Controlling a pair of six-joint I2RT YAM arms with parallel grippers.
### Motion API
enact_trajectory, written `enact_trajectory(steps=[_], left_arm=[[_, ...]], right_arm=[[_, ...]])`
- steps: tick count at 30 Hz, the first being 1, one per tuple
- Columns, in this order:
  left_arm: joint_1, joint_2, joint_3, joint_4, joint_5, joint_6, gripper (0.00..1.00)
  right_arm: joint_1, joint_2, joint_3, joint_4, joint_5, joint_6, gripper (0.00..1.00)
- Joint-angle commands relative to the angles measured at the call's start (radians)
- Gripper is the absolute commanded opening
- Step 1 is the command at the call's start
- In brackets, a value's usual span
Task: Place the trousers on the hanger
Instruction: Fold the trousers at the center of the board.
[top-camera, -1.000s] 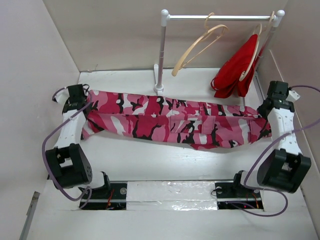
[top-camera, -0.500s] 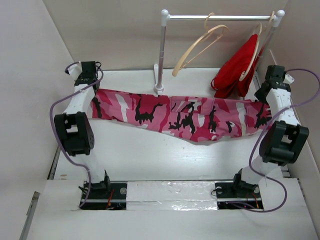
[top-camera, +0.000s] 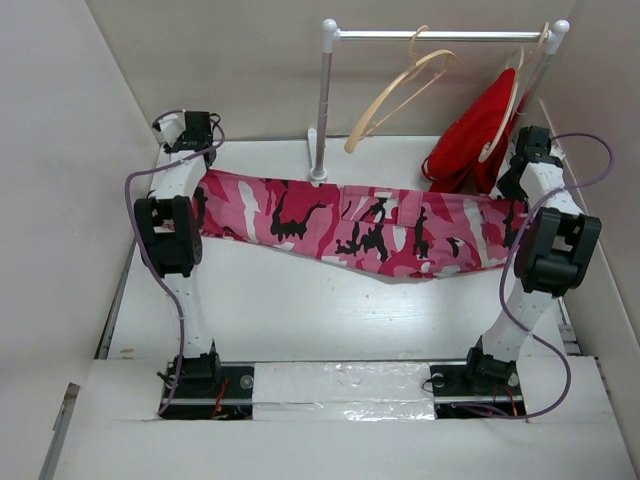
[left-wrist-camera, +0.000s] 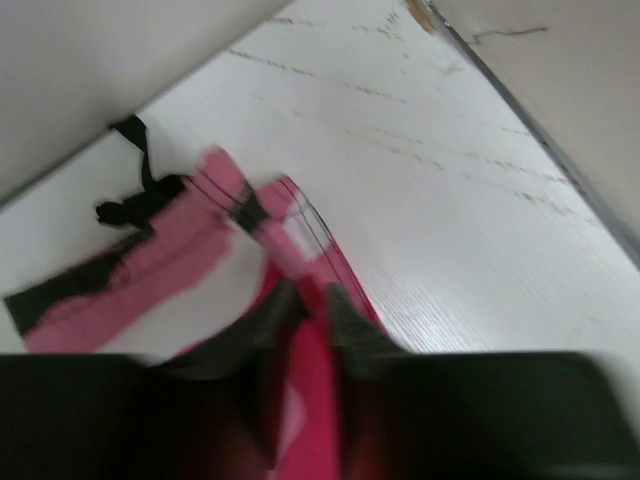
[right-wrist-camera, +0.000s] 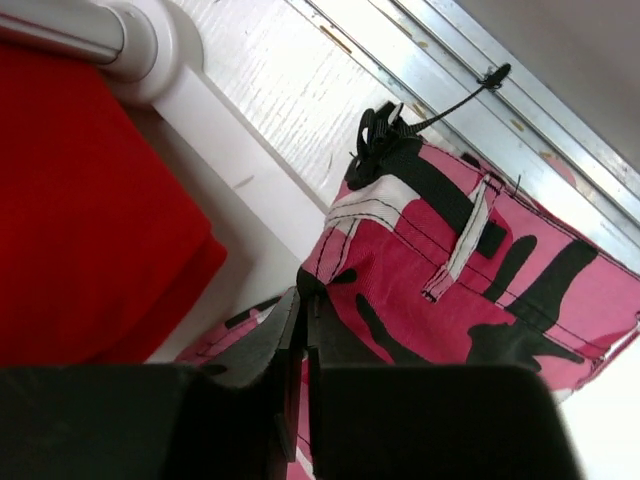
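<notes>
The pink, red, white and black camouflage trousers (top-camera: 360, 228) are stretched out between my two grippers, over the table. My left gripper (top-camera: 203, 180) is shut on their left end; in the left wrist view the fingers pinch a fold of the cloth (left-wrist-camera: 300, 330). My right gripper (top-camera: 516, 200) is shut on the right end, the waistband (right-wrist-camera: 420, 260) with its belt loop. The pale wooden hanger (top-camera: 395, 95) hangs empty and tilted on the rail (top-camera: 440, 35) at the back, above and behind the trousers.
A second hanger with a plain red garment (top-camera: 475, 135) hangs at the rail's right end, close to my right gripper. The rail's white post (top-camera: 323, 110) stands just behind the trousers' middle. Walls close in on the left and right.
Both arms have moved back toward the rail, pulling the trousers into a taut band. Both grips held.
</notes>
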Motion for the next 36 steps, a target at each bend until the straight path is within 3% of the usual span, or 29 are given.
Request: enact_trajectory(steps=[1, 3, 4, 5, 6, 7, 10, 11, 12, 14, 16, 20, 22, 23, 24, 25, 30, 32, 36], left_arm=[[0.03, 0.04, 0.103, -0.004, -0.14, 0.055, 0.28], [0.03, 0.042, 0.114, -0.018, -0.152, 0.061, 0.4], [0.03, 0.03, 0.092, -0.004, -0.141, 0.064, 0.52], [0.021, 0.016, 0.077, 0.008, -0.118, 0.067, 0.57], [0.021, -0.019, 0.059, 0.029, -0.106, 0.065, 0.62], [0.021, -0.038, 0.027, 0.037, -0.098, 0.065, 0.63], [0.012, -0.117, -0.044, 0.037, -0.089, 0.042, 0.63], [0.001, -0.141, -0.072, 0.034, -0.078, 0.029, 0.63], [0.001, -0.198, -0.11, 0.045, -0.065, 0.013, 0.63], [0.001, -0.265, -0.242, 0.065, -0.002, -0.037, 0.62], [0.001, -0.363, -0.385, 0.099, 0.04, -0.074, 0.61], [0.001, -0.489, -0.549, 0.103, 0.164, -0.185, 0.61], [0.001, -0.547, -0.613, 0.123, 0.196, -0.205, 0.61], [0.001, -0.561, -0.677, 0.129, 0.225, -0.214, 0.61], [0.001, -0.576, -0.713, 0.158, 0.244, -0.225, 0.61], [0.001, -0.589, -0.74, 0.166, 0.258, -0.228, 0.62], [0.013, -0.54, -0.843, 0.192, 0.327, -0.257, 0.64], [0.022, -0.489, -0.84, 0.194, 0.328, -0.258, 0.71], [0.022, -0.426, -0.846, 0.241, 0.354, -0.269, 0.78]], right_arm=[[-0.014, 0.013, 0.083, 0.075, 0.078, -0.012, 0.12], [-0.014, 0.006, 0.088, 0.087, 0.059, -0.005, 0.21], [-0.014, -0.006, 0.089, 0.093, 0.049, 0.001, 0.25], [-0.014, -0.014, 0.089, 0.099, 0.026, 0.008, 0.37], [-0.014, -0.022, 0.092, 0.102, 0.007, 0.012, 0.39], [-0.014, -0.043, 0.094, 0.093, -0.011, 0.04, 0.51], [-0.023, -0.092, 0.045, 0.119, -0.108, 0.099, 0.69], [-0.024, -0.144, 0.017, 0.139, -0.158, 0.115, 0.8], [-0.024, -0.176, -0.016, 0.192, -0.18, 0.126, 0.86], [-0.024, -0.242, -0.139, 0.248, -0.227, 0.159, 1.0], [-0.024, -0.345, -0.219, 0.305, -0.264, 0.187, 1.0], [-0.014, -0.603, -0.565, 0.461, -0.347, 0.228, 0.98], [0.018, -0.768, -0.689, 0.57, -0.369, 0.233, 0.88], [0.032, -0.817, -0.748, 0.599, -0.388, 0.229, 0.34], [0.065, -0.865, -0.853, 0.651, -0.402, 0.224, 0.05], [0.084, -0.954, -0.9, 0.662, -0.419, 0.201, 0.0], [0.225, -1.154, -1.096, 0.705, -0.534, 0.097, 0.03], [0.295, -1.2, -1.129, 0.679, -0.577, 0.025, 0.21], [0.409, -1.256, -1.156, 0.575, -0.574, -0.063, 0.42]])
